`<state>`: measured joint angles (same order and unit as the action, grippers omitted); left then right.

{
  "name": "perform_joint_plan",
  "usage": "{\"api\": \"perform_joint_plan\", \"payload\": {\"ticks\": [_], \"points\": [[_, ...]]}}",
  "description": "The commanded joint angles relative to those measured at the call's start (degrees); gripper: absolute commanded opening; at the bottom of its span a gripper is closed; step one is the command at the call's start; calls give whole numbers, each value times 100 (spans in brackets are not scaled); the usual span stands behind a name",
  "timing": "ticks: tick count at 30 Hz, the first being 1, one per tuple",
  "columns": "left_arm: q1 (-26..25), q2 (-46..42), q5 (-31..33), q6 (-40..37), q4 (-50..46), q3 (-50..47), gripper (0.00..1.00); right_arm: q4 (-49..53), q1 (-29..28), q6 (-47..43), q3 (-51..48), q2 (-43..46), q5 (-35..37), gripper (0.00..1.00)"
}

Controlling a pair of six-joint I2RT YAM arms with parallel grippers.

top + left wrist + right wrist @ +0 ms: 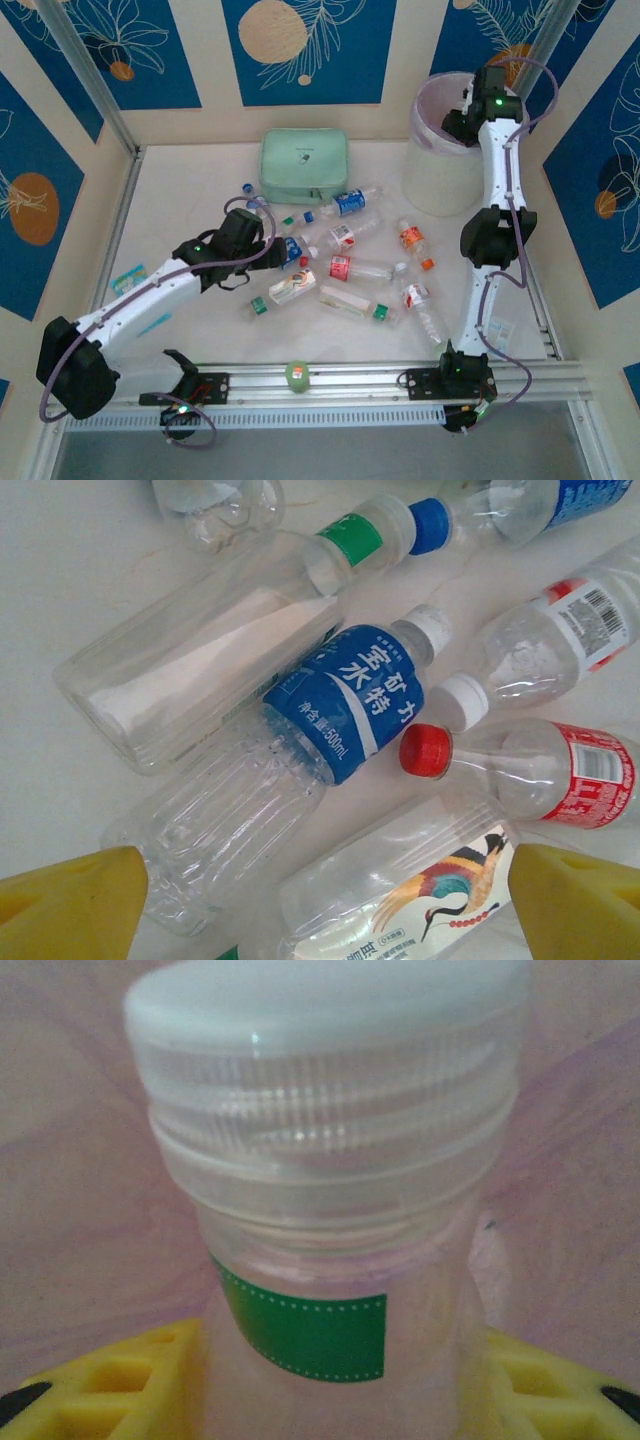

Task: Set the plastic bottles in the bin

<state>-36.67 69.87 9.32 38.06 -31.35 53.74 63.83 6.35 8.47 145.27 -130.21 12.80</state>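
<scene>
Right fingers (110,1385) are closed part-way around the green-label bottle (330,1210), white cap toward the wrist cam and pink liner (70,1190) on every side, so it's hanging inside the mouth of the bin (428,185), far right of the surface (50,570). Not dropped yet. Risks there: I can't tell from the top view how well centred it is, so a release near the rim could clip it and bounce out. The liner also looks loose and could snag a finger on the way out, which might tip what is probably a light bin. Left fingers (70,905) are spread wide and holding nothing, poised over the other bottles (345,265), with the blue-label bottle (340,705) roughly between them. That bottle is touching the big clear bottle (200,660) on one side and sits just beside the bird-print bottle (420,885) and red-cap bottle (520,770) on the other. Closing here could pinch two at once. A fingertip could also land on a neighbour, and the round, slick target would squirt out and roll. Thin empty plastic may crush and slip too. Also check arm-to-arm clearance at the bin if left heads over before right is out.
</scene>
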Motion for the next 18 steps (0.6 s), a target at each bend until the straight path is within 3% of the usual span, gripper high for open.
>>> {"api": "perform_joint_plan", "payload": {"ticks": [1,8,13,18], "points": [[38,143,101,-22,-191,192,93,92,-31,-100,-93,-21,-234,41],[58,354,37,-36,-137,301,96,344,-11,-143,306,150,-304,89],[280,672,-27,-65,27,532,100,437,72,-135,461,679,-444,100],[819,1291,-402,171,538,834,100,296,70,-62,187,1478,-572,99]]}}
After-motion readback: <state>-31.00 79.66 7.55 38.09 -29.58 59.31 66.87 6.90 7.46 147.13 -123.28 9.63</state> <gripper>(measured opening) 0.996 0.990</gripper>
